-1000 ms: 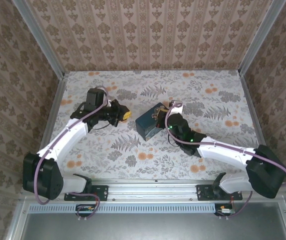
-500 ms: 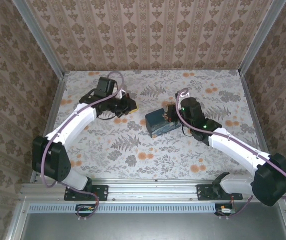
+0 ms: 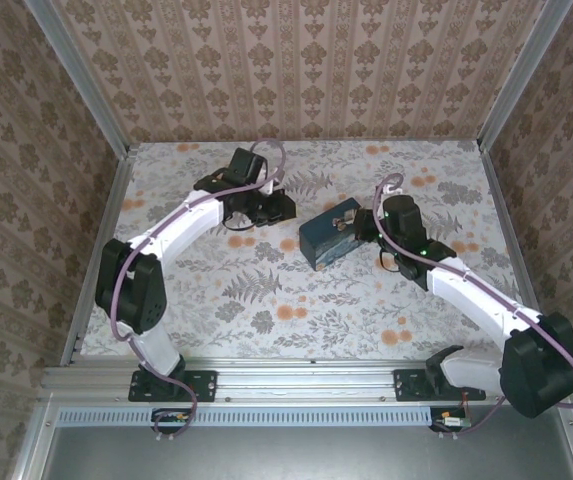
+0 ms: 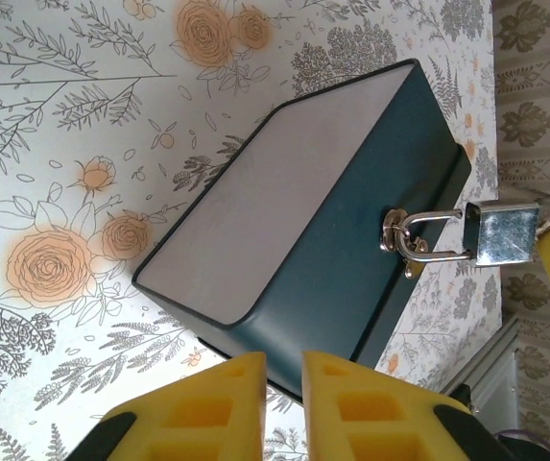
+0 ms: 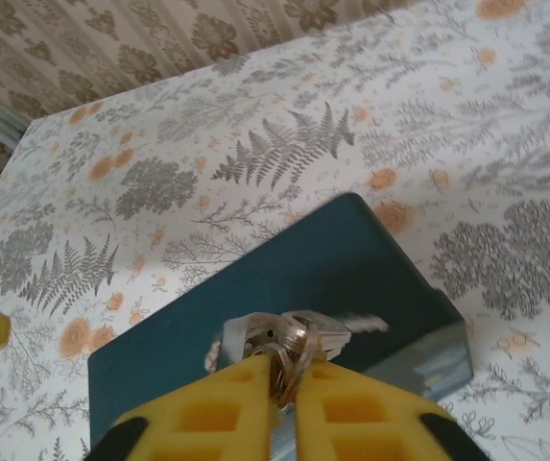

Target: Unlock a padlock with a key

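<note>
padlock [image 4: 505,233]: judged light, hard, slippery; best taken by its flat body | left gripper [image 4: 284,370]: slightly spread, nothing held | right gripper [image 5: 286,370]: padlock at its tips, pinch cannot be told

Too small from above to make out the padlock [image 3: 344,221]. Blurred at the right wrist into a silvery tangle, partly hidden behind the right jaws. Lost behind the left jaws: near corner of the blue box [image 4: 332,279].
</note>
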Available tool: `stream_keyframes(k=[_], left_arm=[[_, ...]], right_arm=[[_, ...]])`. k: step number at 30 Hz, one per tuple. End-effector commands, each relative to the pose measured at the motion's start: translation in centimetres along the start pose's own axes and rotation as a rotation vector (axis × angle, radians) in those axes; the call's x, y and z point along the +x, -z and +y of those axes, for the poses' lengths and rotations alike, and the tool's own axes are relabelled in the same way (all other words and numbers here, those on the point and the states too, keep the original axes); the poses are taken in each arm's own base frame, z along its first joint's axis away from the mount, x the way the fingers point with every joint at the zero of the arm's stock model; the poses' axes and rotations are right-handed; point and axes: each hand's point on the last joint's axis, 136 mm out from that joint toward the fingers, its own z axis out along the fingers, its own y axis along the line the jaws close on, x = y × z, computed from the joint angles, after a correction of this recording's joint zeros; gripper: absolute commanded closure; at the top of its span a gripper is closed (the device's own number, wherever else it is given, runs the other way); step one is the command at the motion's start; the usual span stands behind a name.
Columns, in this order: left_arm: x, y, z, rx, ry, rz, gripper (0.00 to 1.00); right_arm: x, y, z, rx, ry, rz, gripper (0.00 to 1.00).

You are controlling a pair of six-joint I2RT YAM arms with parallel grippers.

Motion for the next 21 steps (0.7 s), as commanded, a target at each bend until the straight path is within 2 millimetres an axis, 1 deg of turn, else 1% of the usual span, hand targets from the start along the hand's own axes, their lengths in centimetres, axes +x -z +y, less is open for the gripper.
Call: stream_keyframes(k=[1,2,5,7,10,12,15,19,21], left_arm=[[-0.8,0.0,-0.5,-0.015,-0.057,-0.019,0.81],[-0.9,-0.1,-0.5,-0.022,-0.058,-0.023,0.79],[-1.3,-0.4,-0.7,-0.036,-0.072,-0.034,0.75],[-1.4,-0.6,-0.9,-0.049,-0.092,-0.037,0.74],[-1.7,-1.1,-0.2,-0.102,-0.122,-0.028,0.72],[-1.9,-1.4,0.1,-0.115,-0.135,-0.026,0.70],[-2.2,-1.8,0.1,-0.111,-0.142,-0.020,0.68],[-2.6,-2.5,0.4,-0.116,-0.152,-0.010,0.65],[-2.9,-2.9,0.6,-0.102,-0.156,-0.007,0.64]], right_arm=[[1.7,-0.4,-1.2,0.017,-0.033,0.067,0.84],[2.0,-0.4,-1.7,0.028,-0.041,0.077,0.83],[3.0,-0.1,-2.8,0.045,-0.063,0.091,0.77],[3.5,0.0,-3.0,0.037,-0.073,0.098,0.72],[3.7,0.4,-2.6,0.010,-0.071,0.112,0.66],[3.6,0.8,-2.7,0.010,-0.066,0.110,0.64],[2.7,1.0,-2.8,0.001,-0.088,0.090,0.61],[1.5,0.5,-2.7,-0.034,-0.188,0.081,0.58],[1.5,-0.1,-2.9,-0.027,-0.240,0.096,0.57]])
